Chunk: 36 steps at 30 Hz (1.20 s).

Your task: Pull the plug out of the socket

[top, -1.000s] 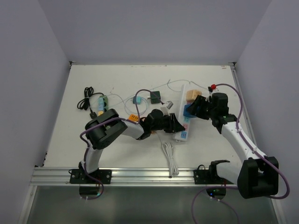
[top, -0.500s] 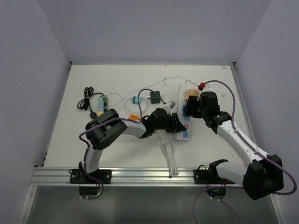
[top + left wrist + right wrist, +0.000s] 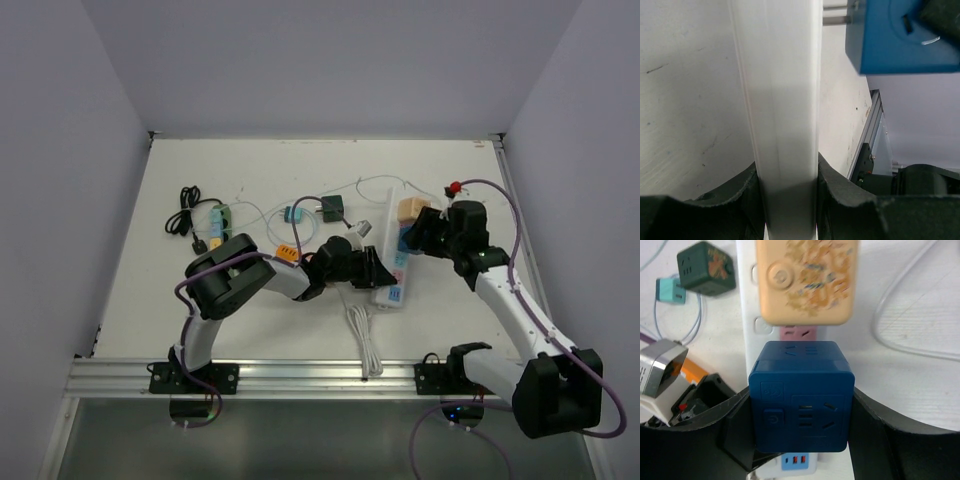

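The blue plug stands just off the face of the power strip, its bare pins showing in the gap; whether their tips are free of the strip I cannot tell. If they are not, a crooked pull could jam them and drag the strip up, or twist it out of the left gripper, which is closed part-way across the strip's near end. The beige plug, next along the strip, could get knocked. The blue plug sits squarely between the fingers of the right gripper, clamped on two sides
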{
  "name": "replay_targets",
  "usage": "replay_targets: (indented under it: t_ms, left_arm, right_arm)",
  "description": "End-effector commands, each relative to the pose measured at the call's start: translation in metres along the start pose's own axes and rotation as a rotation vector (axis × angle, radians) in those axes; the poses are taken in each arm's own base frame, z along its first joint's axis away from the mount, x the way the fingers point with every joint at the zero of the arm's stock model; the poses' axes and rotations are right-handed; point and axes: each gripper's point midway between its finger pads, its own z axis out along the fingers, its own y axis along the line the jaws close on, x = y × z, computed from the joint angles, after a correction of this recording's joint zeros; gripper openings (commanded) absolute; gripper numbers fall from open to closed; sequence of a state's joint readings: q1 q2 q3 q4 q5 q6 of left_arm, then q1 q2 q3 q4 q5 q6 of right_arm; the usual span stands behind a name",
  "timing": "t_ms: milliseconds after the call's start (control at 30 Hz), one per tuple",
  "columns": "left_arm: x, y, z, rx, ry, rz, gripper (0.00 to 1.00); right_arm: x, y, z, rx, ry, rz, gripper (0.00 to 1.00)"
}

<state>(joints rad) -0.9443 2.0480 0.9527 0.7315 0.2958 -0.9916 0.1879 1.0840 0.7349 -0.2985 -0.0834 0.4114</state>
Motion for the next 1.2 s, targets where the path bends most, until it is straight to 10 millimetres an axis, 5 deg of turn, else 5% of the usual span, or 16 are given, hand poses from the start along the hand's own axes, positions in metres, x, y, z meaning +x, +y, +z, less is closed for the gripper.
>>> replay_targets:
  t_ms: [0, 233, 567, 833, 1067, 1167]
  left_arm:
    - [0.006, -0.007, -0.004, 0.058, 0.020, 0.017, 0.00]
    - [0.010, -0.006, 0.001, 0.072, 0.047, 0.020, 0.06]
    - [0.014, -0.006, 0.001, 0.040, 0.082, 0.068, 0.60]
    - [0.014, -0.004, -0.005, 0.012, 0.092, 0.102, 0.77]
    - [-0.006, -0.011, -0.026, -0.102, 0.082, 0.232, 0.99]
    - [-0.022, -0.010, -0.044, -0.189, 0.041, 0.291, 0.99]
  right_arm:
    - [-0.061, 0.008, -0.012, -0.096, -0.229, 0.073, 0.00]
    - [-0.060, 0.010, -0.008, -0.115, -0.206, 0.087, 0.00]
    - [-0.074, 0.017, -0.024, -0.123, -0.222, 0.060, 0.00]
    - [-0.076, 0.023, -0.024, -0.147, -0.211, 0.061, 0.00]
    - [-0.077, 0.053, -0.016, -0.271, -0.149, 0.013, 0.02]
    - [-0.077, 0.074, -0.012, -0.317, -0.130, -0.030, 0.05]
